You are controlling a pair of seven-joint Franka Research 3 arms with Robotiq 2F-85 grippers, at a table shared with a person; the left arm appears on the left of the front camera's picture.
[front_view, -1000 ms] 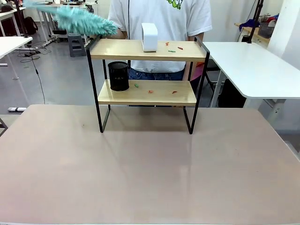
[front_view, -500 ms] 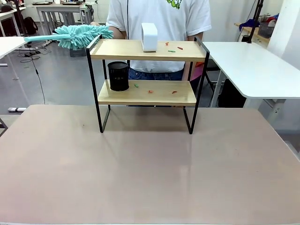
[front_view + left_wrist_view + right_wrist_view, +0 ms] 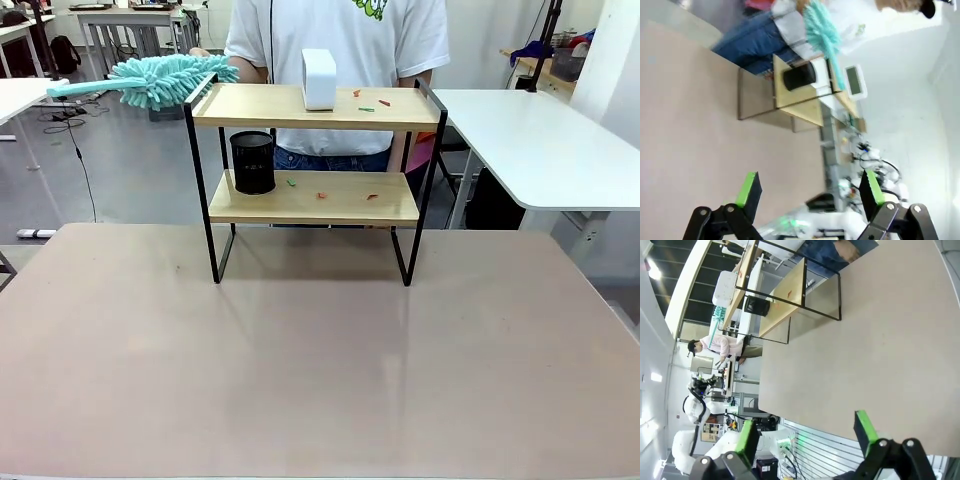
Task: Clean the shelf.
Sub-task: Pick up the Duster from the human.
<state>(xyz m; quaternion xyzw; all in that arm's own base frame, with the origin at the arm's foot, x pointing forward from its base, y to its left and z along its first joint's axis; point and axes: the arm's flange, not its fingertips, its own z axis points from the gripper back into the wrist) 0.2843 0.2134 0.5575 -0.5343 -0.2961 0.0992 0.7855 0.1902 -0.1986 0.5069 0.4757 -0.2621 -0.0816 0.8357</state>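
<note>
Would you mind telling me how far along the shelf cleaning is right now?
Done: nothing visible yet. Red and green scraps lie on the top board of the shelf, and more scraps on the lower board. In hand: a teal duster is by the shelf's top left corner. The left gripper and right gripper are open over the table. Left: sweeping both boards, around the white box and black cup.

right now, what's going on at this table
A person at the far side holds a teal duster at the left end of the shelf's top board. That board carries a white box and small scraps. The lower board has a black mesh cup and more scraps. The left gripper and right gripper are open and empty, well back from the shelf.
</note>
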